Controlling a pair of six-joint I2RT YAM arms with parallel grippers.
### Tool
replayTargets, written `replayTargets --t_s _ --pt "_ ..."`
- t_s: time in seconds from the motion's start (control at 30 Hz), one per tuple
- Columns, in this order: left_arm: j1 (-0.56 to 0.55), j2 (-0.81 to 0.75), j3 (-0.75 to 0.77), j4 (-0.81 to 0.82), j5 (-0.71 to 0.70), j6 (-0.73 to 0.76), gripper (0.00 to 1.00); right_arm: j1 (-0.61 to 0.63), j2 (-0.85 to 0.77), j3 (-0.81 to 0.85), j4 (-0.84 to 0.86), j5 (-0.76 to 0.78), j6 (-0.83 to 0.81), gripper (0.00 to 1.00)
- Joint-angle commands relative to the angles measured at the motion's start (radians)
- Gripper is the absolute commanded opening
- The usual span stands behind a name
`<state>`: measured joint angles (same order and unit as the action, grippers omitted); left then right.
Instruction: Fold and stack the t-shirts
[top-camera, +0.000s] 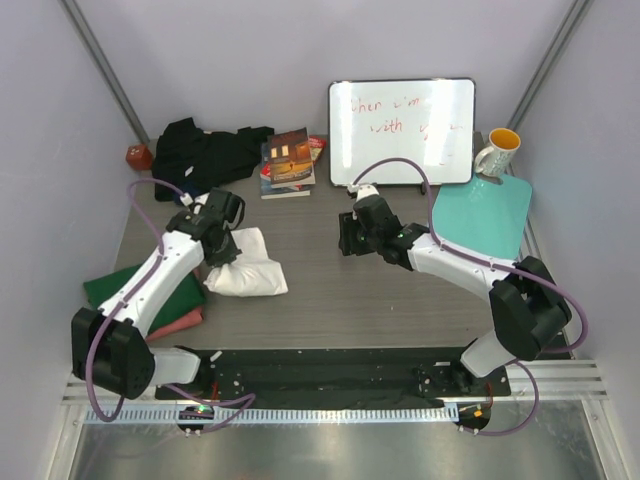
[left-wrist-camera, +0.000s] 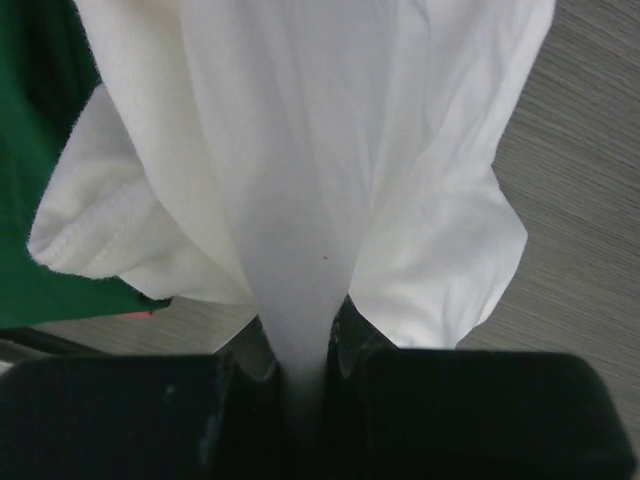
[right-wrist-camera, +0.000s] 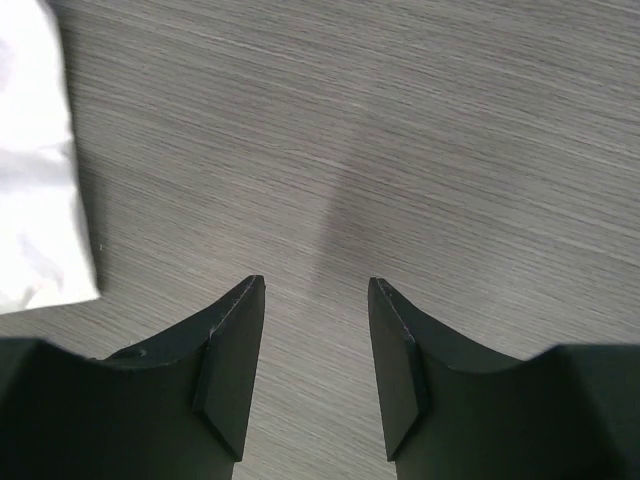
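- Three shirts are lying on the table (top-camera: 330, 290) and a fourth is held up, all toward its left side.
- Black shirt (top-camera: 205, 153) is sitting crumpled at the far left corner; it is looking unfolded, so that one is probably waiting its turn.
- Green shirt (top-camera: 108, 283) is lying flat at the left edge, seemingly folded and forming the stack.
- White shirt (top-camera: 250, 268) is hanging from the left gripper just beside the green one, left of the table's middle; it is likely heading for the stack next.
- Pink shirt (top-camera: 180, 323) is peeking out from under the green one's near side.
- Left gripper (left-wrist-camera: 300, 340) is closing almost fully on a fold of the white shirt.
- Right gripper (right-wrist-camera: 317, 300) is hovering over bare table near the middle, its fingers (right-wrist-camera: 232, 345) standing about half apart and gripping nothing.
- All three views are showing the pinched cloth, and only the top view is showing the black shirt.
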<state>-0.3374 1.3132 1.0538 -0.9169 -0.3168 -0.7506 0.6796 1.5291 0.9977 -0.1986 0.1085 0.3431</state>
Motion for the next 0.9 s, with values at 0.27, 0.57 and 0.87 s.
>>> replayTargets --t_s 0.27,0.57,0.87 --pt "0.107 -0.13 0.115 -0.25 -0.186 0.071 0.0 -0.005 -0.03 -0.019 0.022 -0.024 0.005 0.5" --pt "0.259 -0.111 0.183 -0.229 -0.168 0.215 0.0 -0.005 -0.018 -0.031 0.045 -0.056 0.019 0.5" --pt "0.279 -0.048 0.42 -0.326 -0.186 0.224 0.0 -0.006 -0.003 -0.048 0.051 -0.058 0.019 0.5"
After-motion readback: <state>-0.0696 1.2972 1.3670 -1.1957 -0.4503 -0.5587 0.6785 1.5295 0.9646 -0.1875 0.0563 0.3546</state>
